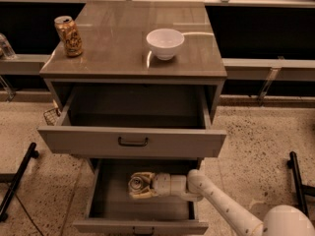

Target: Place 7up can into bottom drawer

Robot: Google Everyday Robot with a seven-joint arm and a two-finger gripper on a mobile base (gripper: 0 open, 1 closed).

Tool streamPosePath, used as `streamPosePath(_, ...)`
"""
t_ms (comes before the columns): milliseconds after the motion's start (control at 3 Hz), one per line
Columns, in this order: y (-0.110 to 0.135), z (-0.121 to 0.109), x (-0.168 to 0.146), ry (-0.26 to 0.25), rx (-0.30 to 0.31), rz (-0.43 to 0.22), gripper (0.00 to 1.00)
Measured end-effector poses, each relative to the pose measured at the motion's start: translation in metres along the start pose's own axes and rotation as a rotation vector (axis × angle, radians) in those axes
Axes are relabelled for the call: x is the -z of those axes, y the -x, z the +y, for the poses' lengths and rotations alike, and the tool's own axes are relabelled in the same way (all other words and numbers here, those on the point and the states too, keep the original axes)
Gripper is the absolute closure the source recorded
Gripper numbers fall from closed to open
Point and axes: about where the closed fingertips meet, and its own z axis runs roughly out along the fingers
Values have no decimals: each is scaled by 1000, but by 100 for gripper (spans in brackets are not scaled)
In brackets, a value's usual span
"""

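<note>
7up can (139,184) down inside bottom drawer (101,200), near the middle of the tray, silver top facing up. Pinched from 12 and 6 o'clock by gripper (140,185), fingers closed snugly against its sides. Reached in from 3 o'clock on a white arm (221,208). Resting on the drawer floor or held just above it: cannot tell. At 12 o'clock above, upper drawer (133,142) pulled out, dark handle (133,142) on its front. On worktop (118,58): white bowl (165,43) near centre, brown-gold can (68,35) upright toward 10 o'clock, well apart.
</note>
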Motion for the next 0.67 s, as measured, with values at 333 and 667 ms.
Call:
streamPosePath(333,-41,-15,-1,28,-14,38,100)
streamPosePath(667,-86,-48,22,74,-66,82,100)
